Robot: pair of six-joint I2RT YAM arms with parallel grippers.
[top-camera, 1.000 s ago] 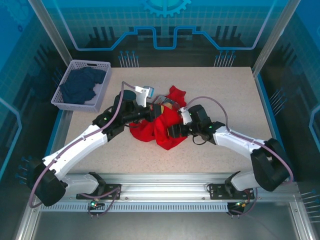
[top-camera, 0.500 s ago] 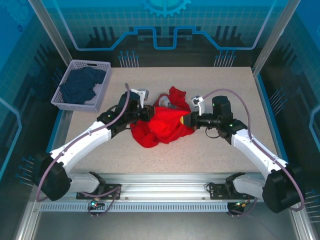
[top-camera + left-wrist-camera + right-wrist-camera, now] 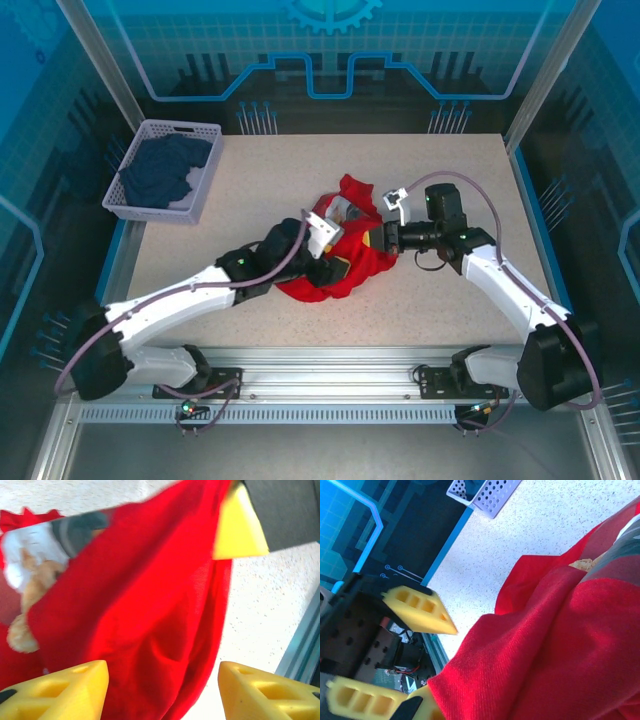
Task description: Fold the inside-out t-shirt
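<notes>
Compared with one second before, the left arm (image 3: 180,300) has reached further to the right, over the bright red soft cloth t-shirt (image 3: 355,270). Its jaws now stand open, with red cloth hanging between them. The right arm (image 3: 500,285) has drawn back toward the right side, and its jaws are closed on an edge of the t-shirt. The t-shirt lies bunched near the middle of the speckled beige desk (image 3: 440,160). At the far left corner stands a pale lavender perforated plastic basket (image 3: 184,128), and a crumpled dark navy garment (image 3: 160,172) lies inside it.
</notes>
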